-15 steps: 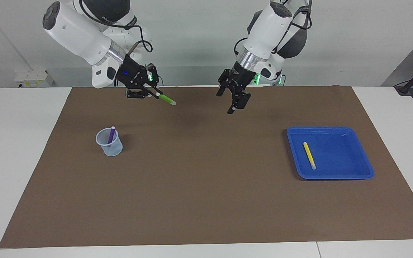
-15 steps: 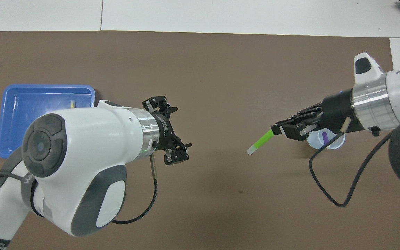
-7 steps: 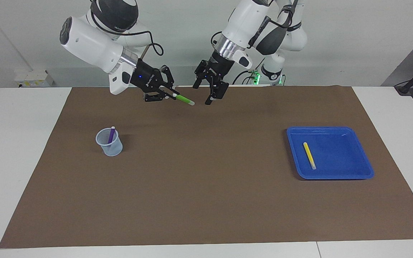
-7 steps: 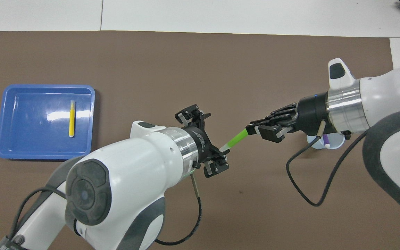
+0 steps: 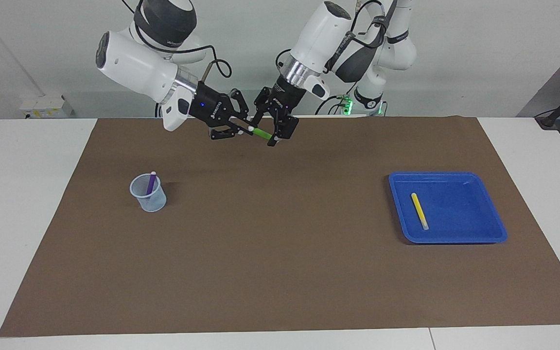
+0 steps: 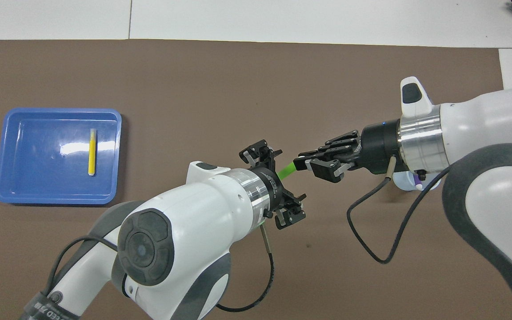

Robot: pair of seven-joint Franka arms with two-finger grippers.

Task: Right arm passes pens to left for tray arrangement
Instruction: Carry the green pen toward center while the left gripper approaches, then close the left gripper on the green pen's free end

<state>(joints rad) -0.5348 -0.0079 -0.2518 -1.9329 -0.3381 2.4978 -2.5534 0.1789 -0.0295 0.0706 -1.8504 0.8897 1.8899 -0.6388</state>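
Observation:
My right gripper (image 5: pixel 241 127) is shut on the green pen (image 5: pixel 261 132) and holds it tilted, free end down, in the air over the middle of the mat. It also shows in the overhead view (image 6: pixel 311 162) with the green pen (image 6: pixel 286 169). My left gripper (image 5: pixel 273 130) (image 6: pixel 282 181) is open, its fingers on either side of the pen's free end. The yellow pen (image 5: pixel 419 210) (image 6: pixel 91 152) lies in the blue tray (image 5: pixel 455 237) (image 6: pixel 60 200). The purple pen (image 5: pixel 151 183) stands in a pale-blue cup (image 5: pixel 149 200).
A brown mat (image 5: pixel 280 253) covers most of the white table. The tray is toward the left arm's end, the cup toward the right arm's end. In the overhead view the cup (image 6: pixel 409 184) is mostly hidden under the right wrist.
Both grippers moved toward each other over the middle of the mat. The green pen's pale tip, free before, is now between the left gripper's open fingers.

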